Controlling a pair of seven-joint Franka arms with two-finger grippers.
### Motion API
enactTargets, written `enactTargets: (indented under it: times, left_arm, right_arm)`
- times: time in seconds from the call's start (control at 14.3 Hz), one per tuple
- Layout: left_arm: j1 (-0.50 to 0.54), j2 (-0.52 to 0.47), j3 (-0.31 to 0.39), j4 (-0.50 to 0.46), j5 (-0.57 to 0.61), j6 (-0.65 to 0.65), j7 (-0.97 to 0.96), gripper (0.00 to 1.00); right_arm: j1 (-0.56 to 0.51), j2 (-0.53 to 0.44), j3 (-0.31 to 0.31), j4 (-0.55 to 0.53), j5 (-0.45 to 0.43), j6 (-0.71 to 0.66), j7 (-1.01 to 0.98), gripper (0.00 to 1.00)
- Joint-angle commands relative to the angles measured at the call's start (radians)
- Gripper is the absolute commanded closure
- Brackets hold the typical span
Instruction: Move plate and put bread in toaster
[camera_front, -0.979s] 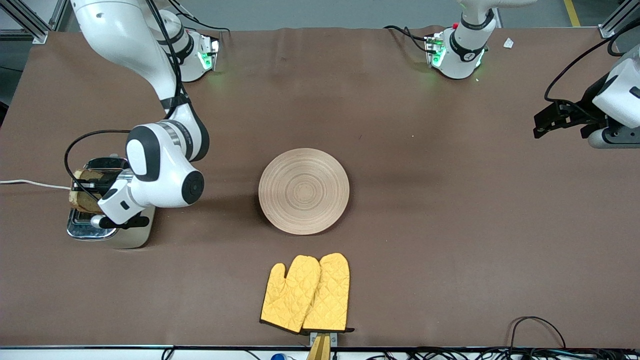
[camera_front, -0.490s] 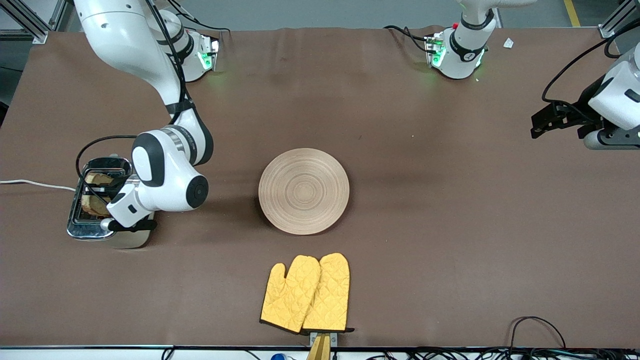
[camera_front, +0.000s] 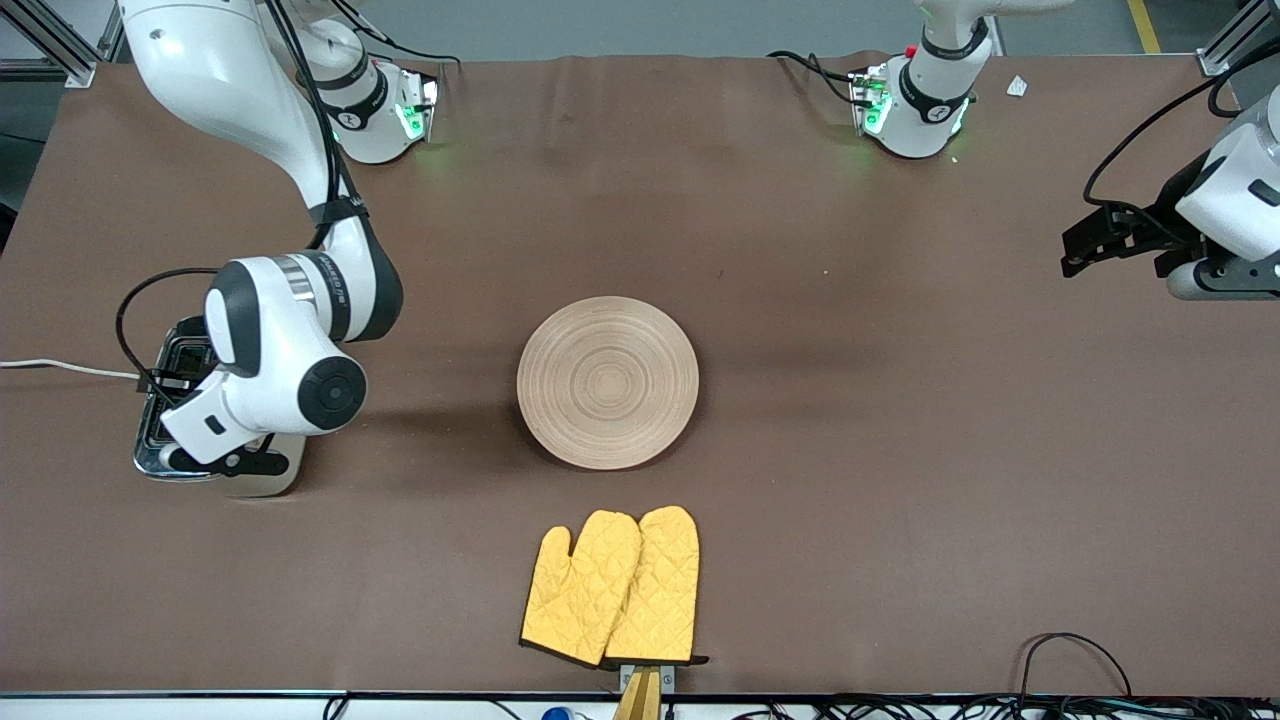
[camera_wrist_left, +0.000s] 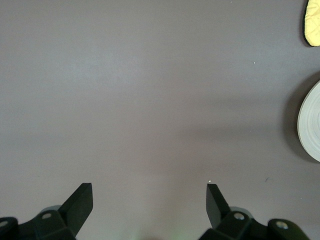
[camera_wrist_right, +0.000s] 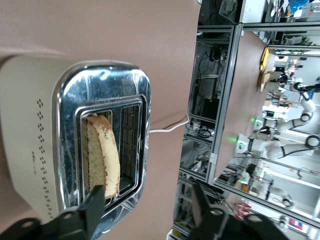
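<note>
Your bread (camera_wrist_right: 102, 152) stands in the toaster (camera_front: 160, 420) at the table's right-arm edge, the right gripper (camera_wrist_right: 145, 200) spread above it, the plate (camera_front: 607, 381) sits mid-table, and your left gripper (camera_wrist_left: 149, 200) waits spread over the left-arm edge, so little looks left.

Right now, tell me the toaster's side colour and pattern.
Cream, with small diamond-shaped dot clusters on the toaster; clearest in the right wrist view.

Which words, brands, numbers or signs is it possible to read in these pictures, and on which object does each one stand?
No text can be read anywhere.
Right arm: a small marking on the wrist band, too blurred to read.
Toaster: a diamond pattern of dots and a small word, too small to read.
Plate, yellow oven mitts: no text.
</note>
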Motion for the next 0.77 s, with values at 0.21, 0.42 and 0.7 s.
enactTargets:
  times: [0.21, 0.42, 0.7]
  left_arm:
    - [0.004, -0.026, -0.001, -0.009, -0.011, -0.012, -0.003, 0.00]
    - [0.002, -0.034, -0.001, -0.010, -0.011, -0.018, -0.003, 0.00]
    - [0.001, -0.037, -0.001, -0.010, -0.011, -0.024, -0.003, 0.00]
  right_arm:
    - [-0.077, -0.154, 0.007, 0.168, 0.338, -0.002, -0.016, 0.00]
    - [-0.158, -0.246, 0.007, 0.189, 0.534, -0.002, -0.170, 0.00]
    - [-0.206, -0.352, 0.006, 0.137, 0.651, -0.014, -0.230, 0.00]
